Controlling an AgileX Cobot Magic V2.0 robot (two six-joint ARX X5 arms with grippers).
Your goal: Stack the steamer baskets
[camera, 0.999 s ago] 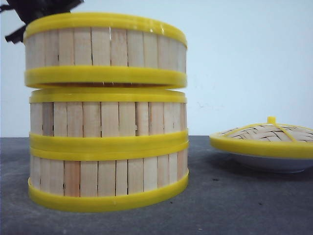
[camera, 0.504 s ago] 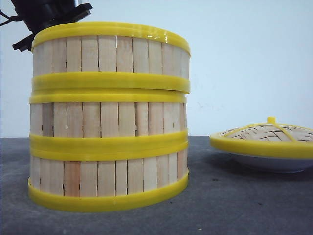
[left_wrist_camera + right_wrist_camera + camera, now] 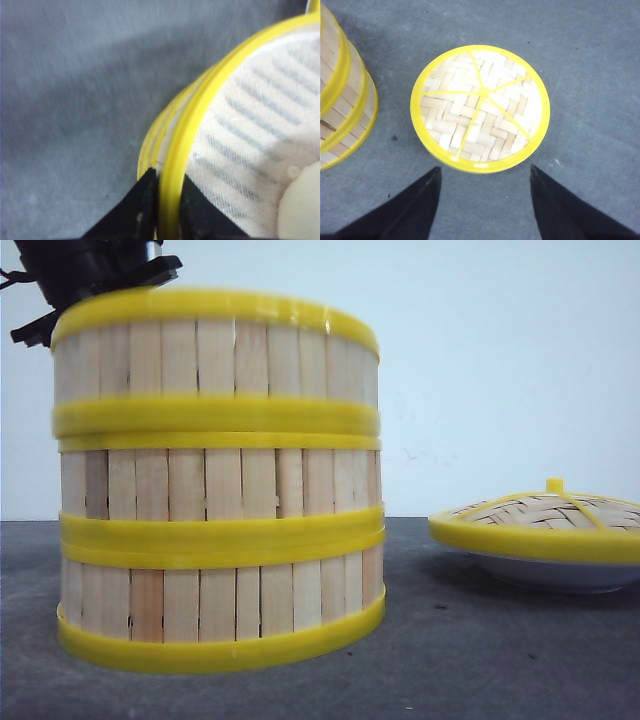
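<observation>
Three steamer baskets stand stacked at the left of the front view: the bottom basket (image 3: 220, 602), the middle basket (image 3: 220, 483) and the top basket (image 3: 215, 358), which rests on the middle one with its rim slightly tilted. My left gripper (image 3: 169, 186) is shut on the top basket's yellow rim (image 3: 200, 115), one finger outside the wall and one inside. A white striped cloth (image 3: 260, 120) lines that basket. My right gripper (image 3: 485, 172) hangs open over the grey table, just short of the lid, with nothing between its fingers.
The domed woven lid (image 3: 545, 520) with a yellow rim sits on a white plate (image 3: 560, 572) at the right; it fills the middle of the right wrist view as the lid (image 3: 480, 107). The stack (image 3: 342, 100) stands beside it. A pale round object (image 3: 300, 205) lies inside the top basket.
The top basket came down from a small gap above the middle basket onto it, then shifted slightly left. The left gripper still grips its rim.
</observation>
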